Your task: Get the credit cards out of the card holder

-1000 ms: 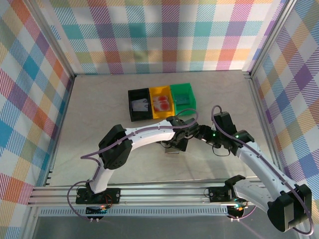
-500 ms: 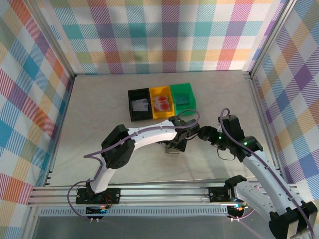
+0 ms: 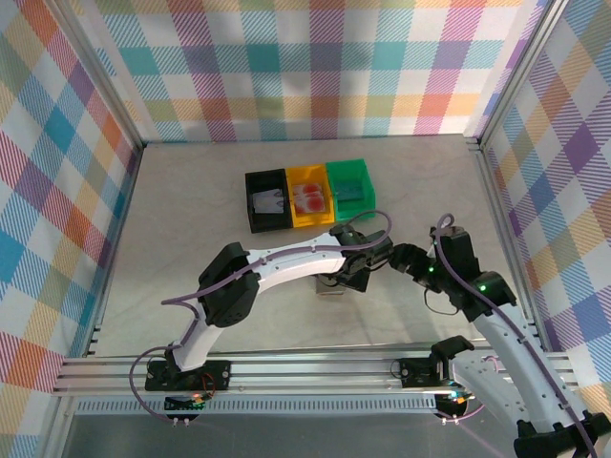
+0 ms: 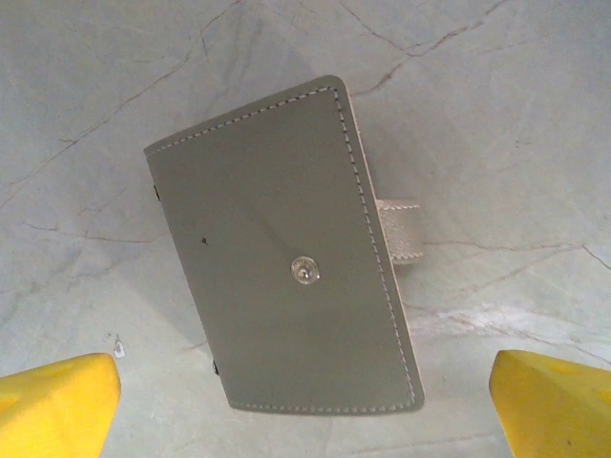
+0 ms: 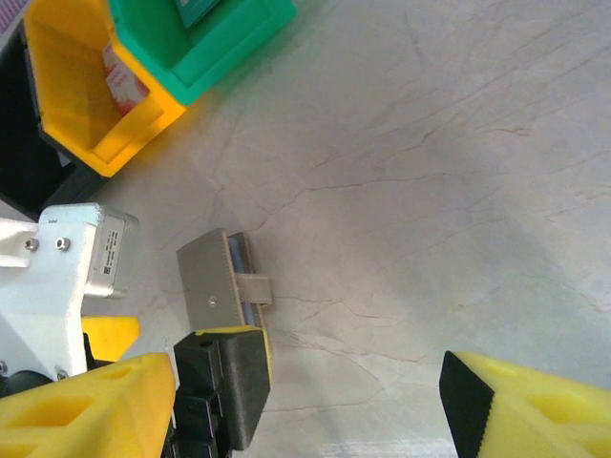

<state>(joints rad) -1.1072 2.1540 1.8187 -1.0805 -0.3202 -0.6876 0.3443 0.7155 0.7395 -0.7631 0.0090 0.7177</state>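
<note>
Hovering my spread left hand (image 4: 305, 393) over the closed flat grey stitched-leather card holder (image 4: 286, 277) on the marbled desk (image 4: 496, 95); right hand (image 5: 310, 405) spread nearby. Next it likely needs opening.

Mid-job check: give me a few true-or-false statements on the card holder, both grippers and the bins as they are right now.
1. The card holder lies closed on the table. True.
2. The left gripper is clamped on the card holder. False: its jaws stand wide open over it.
3. The right gripper holds a card. False: it is open with nothing between its fingers.
4. The black bin, yellow bin and green bin stand side by side in one row. True.
5. The yellow bin is empty. False: a red card lies in it.
</note>
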